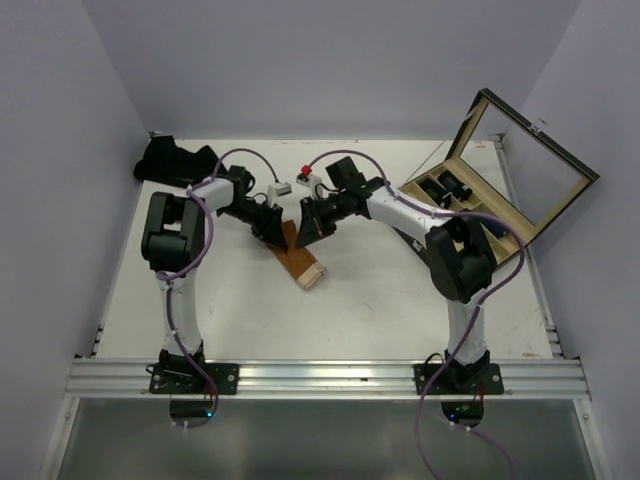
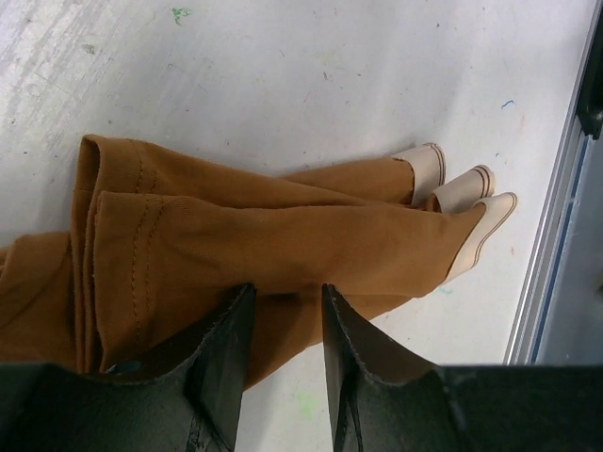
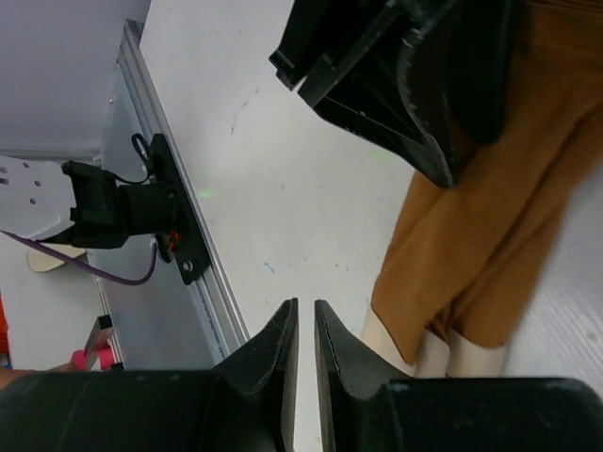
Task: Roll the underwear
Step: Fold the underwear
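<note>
The rust-orange underwear point(image 1: 300, 262) lies on the counter point(image 1: 380, 300) to the left of the wooden box point(image 1: 543, 133), folded lengthwise into a long strip. Its cream waistband point(image 2: 471, 202) shows as 3 loose ends. More dark underwear point(image 1: 170, 160) is heaped much farther left of the box, at the back corner.

The left hand point(image 2: 287, 297) is partly spread, its fingertips down on the strip. No layer is clearly caught between them. The right hand point(image 3: 306, 315) sits nearer the box, nearly pressed together with only a thin slit and nothing in it. It hangs over bare counter just beside the waistband end.

The likeliest trouble is the fold coming apart. The layers are only stacked, so a drag from the left hand could slide the top one off and leave a crooked start for the roll. The right hand would have to spread before it could take the cloth. Both hands also work very close together left of the box, so a careless reach could knock them together.
</note>
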Tool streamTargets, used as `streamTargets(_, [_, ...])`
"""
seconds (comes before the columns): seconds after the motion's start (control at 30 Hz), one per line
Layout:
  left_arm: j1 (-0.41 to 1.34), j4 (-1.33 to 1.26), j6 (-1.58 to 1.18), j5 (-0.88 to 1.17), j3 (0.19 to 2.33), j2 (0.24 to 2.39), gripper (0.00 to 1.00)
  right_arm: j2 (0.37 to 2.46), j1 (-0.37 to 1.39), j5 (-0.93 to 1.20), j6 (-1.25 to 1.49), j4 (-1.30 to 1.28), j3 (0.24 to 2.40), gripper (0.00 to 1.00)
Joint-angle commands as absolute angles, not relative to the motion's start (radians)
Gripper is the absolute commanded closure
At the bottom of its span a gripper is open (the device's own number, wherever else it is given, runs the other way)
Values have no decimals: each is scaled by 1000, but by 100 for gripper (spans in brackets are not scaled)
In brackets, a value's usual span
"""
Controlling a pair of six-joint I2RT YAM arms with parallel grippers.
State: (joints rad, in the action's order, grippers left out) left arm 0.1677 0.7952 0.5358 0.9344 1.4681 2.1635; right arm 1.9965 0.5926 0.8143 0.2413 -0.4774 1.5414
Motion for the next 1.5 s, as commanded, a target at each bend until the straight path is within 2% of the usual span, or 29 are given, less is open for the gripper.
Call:
streamTargets(0.0, [181,793,606,752,1454,2224,59,2086,644,876,360,-373,1583,83])
streamTargets(0.27, [173,788,597,744,1469,2223,57,2236,583,819,411,-273,1439,90])
streamTargets(0.47, [175,802,589,764,1566,2269,56,2177,604,821,537,-43,1212,91])
streamTargets(0.57, [176,796,577,785,1600,2281,55,2128,635,839,745,196,1102,89])
streamTargets(0.67, [179,790,561,842,1615,2286,54,2076,681,819,1066,478,1005,79])
streamTargets(0.73, [178,796,567,892,1621,2275,53,2059,707,821,1136,642,986,73])
streamTargets(0.9, [150,769,575,1113,1560,2137,50,2016,642,842,1143,635,1067,72])
streamTargets(1.0, [103,611,449,1161,1456,1957,50,1965,576,850,1111,601,1106,75])
streamTargets(1.1, [71,537,391,1135,1395,1863,49,1951,549,848,933,406,1199,76])
streamTargets(1.2, [67,497,335,1140,1322,1838,49,1997,549,839,819,270,1296,76])
streamTargets(1.37, [69,276,128,1149,1201,1861,50,2137,549,835,772,238,1400,77])
streamTargets(1.47, [74,306,161,1189,1209,1888,53,2221,549,841,729,212,1457,78])
